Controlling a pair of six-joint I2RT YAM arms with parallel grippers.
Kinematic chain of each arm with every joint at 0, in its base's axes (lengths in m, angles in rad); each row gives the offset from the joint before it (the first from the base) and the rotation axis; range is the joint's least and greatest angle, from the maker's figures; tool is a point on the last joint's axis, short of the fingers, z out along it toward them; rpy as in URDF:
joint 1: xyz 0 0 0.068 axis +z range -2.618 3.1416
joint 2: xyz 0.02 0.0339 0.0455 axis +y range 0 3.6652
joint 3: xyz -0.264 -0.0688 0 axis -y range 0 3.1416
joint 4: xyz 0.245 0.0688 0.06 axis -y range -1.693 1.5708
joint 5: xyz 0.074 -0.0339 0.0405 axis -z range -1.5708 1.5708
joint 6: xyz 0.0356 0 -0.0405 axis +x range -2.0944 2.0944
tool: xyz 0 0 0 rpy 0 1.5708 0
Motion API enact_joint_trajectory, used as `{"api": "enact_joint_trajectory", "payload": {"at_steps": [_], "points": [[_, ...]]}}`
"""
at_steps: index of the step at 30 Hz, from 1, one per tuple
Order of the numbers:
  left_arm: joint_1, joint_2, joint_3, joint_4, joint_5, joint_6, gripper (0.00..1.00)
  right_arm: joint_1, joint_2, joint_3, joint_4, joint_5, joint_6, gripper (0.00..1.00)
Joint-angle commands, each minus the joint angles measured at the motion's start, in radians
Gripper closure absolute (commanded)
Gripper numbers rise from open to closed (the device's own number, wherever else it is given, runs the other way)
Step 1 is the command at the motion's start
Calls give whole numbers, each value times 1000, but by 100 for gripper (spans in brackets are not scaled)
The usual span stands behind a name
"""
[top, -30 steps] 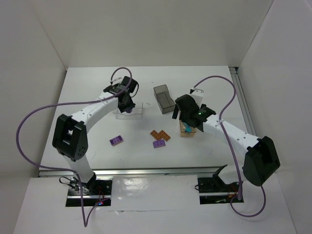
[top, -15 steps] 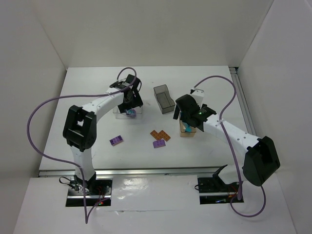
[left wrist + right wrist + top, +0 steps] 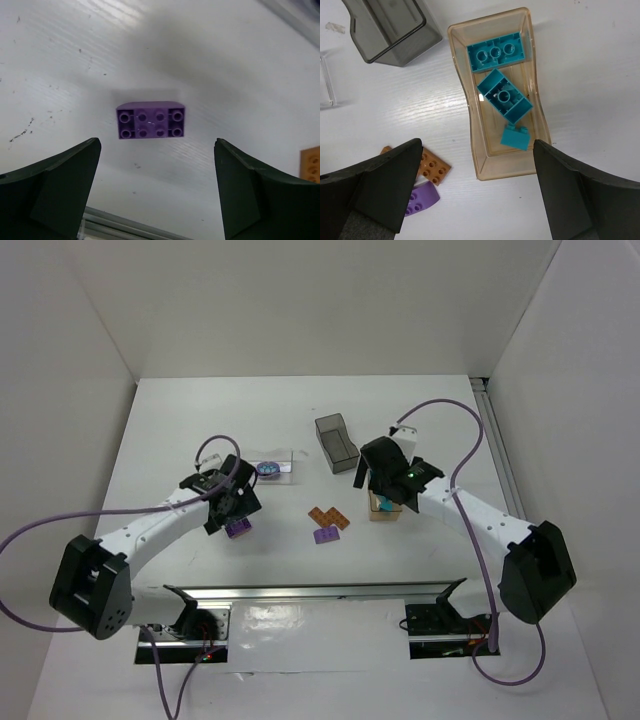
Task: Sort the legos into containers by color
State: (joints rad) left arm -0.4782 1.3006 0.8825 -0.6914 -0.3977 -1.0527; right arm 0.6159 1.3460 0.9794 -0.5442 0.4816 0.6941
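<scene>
A flat purple lego (image 3: 151,122) lies on the white table, just ahead of my left gripper (image 3: 156,146), whose jaws are open and hold nothing. From above, the left gripper (image 3: 232,512) hovers over this purple lego (image 3: 239,530). The clear container (image 3: 270,469) holds an oval purple-and-blue lego (image 3: 268,469). My right gripper (image 3: 477,145) hangs open and empty above the tan container (image 3: 462,90), which holds three teal legos (image 3: 496,52). Beside it lie orange legos (image 3: 432,167) and a curved purple lego (image 3: 422,197). The dark grey container (image 3: 390,30) looks empty.
The orange legos (image 3: 328,517) and curved purple lego (image 3: 326,535) sit mid-table between the arms. The dark grey container (image 3: 336,442) stands behind them. A metal rail (image 3: 320,590) runs along the near table edge. White walls close in the left, back and right.
My left gripper opened at the clear container, left the oval purple-and-blue lego there, and swung toward the near side to above the flat purple lego. The right arm barely moved.
</scene>
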Motion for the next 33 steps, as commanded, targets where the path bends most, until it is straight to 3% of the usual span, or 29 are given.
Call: {"api": "enact_joint_trajectory", "payload": {"at_steps": [1, 13, 23, 28, 33], "points": [[24, 6, -25, 56, 38, -10, 0, 33, 11, 1, 29, 14, 19, 1], [79, 155, -70, 142, 134, 19, 1, 44, 31, 21, 29, 23, 28, 0], [79, 166, -79, 133, 99, 0, 23, 53, 31, 12, 29, 23, 28, 0], [79, 144, -68, 133, 99, 23, 48, 53, 31, 12, 29, 23, 28, 0], [70, 105, 4, 96, 99, 42, 50, 53, 31, 12, 20, 32, 28, 0]]}}
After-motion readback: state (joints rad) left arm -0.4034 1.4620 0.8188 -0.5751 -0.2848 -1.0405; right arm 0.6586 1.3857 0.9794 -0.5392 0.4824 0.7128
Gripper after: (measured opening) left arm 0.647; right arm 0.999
